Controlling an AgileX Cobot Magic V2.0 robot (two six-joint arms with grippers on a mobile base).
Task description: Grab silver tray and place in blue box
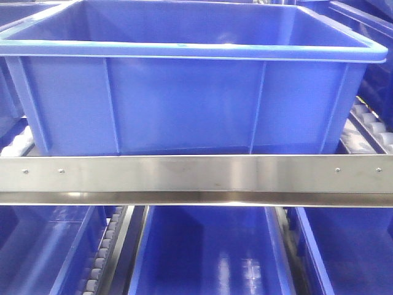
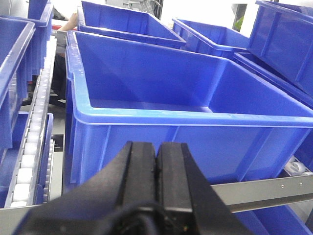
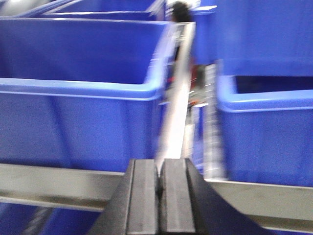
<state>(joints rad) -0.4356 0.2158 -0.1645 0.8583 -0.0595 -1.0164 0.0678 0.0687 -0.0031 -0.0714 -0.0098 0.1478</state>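
Note:
The blue box [image 1: 184, 104] fills the front view: a deep crate with a thick rim and ribbed wall, standing behind a steel rail. Its inside shows bare in the left wrist view [image 2: 161, 88], and its near corner appears in the right wrist view [image 3: 83, 98]. The silver tray is out of view. My left gripper [image 2: 156, 147] is shut with nothing between its pads, low in front of the box's near wall. My right gripper [image 3: 159, 164] is also shut and holds nothing, in front of the rail at the box's right corner. The right wrist view is blurred.
A steel rail [image 1: 196, 178] crosses in front of the box. More blue crates stand below it [image 1: 209, 252], behind [image 2: 127, 22] and to the right [image 3: 266, 122]. Roller tracks [image 2: 32, 147] run along the left side.

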